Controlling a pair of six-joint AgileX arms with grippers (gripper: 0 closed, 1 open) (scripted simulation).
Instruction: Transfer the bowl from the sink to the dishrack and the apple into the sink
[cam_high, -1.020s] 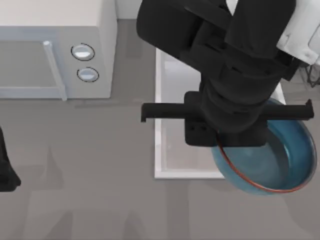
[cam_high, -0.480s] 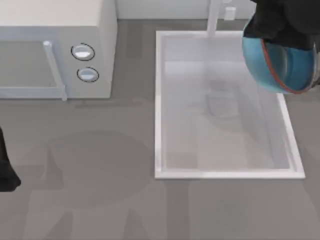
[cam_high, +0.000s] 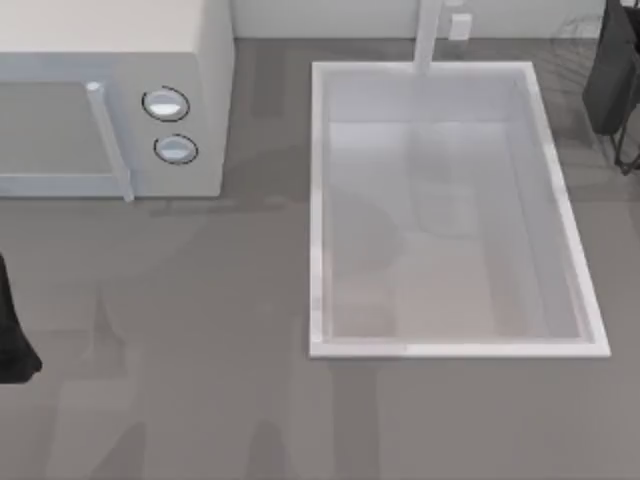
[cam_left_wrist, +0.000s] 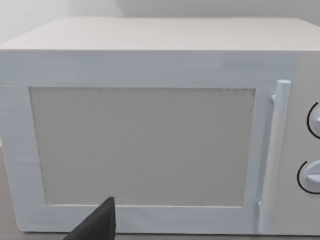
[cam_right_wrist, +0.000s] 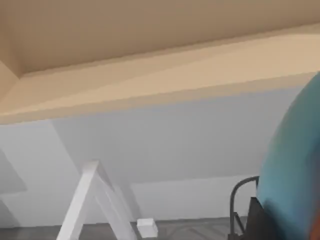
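Note:
The sink (cam_high: 316, 200) lies right of centre in the top view, with nothing in its basin. My right arm (cam_high: 617, 70) is out of the top view; the dark mass at the far right edge is part of the dishrack, beside its thin black wires. In the right wrist view the blue bowl (cam_right_wrist: 300, 160) looms close at the edge, held up in the air by my right gripper. A curved dishrack wire (cam_right_wrist: 239, 196) shows just beside it. The apple is out of view. My left arm (cam_high: 12, 330) stays parked at the left edge.
A white microwave (cam_high: 110, 100) with two round knobs stands at the back left, and the left wrist view faces its door (cam_left_wrist: 145, 145). The white faucet post (cam_high: 428, 35) rises at the sink's far rim. Grey countertop spreads in front of the microwave and the sink.
My right arm carried the bowl from over the sink's near right corner to its far right, then past the top view's right edge. The basin is now uncovered.

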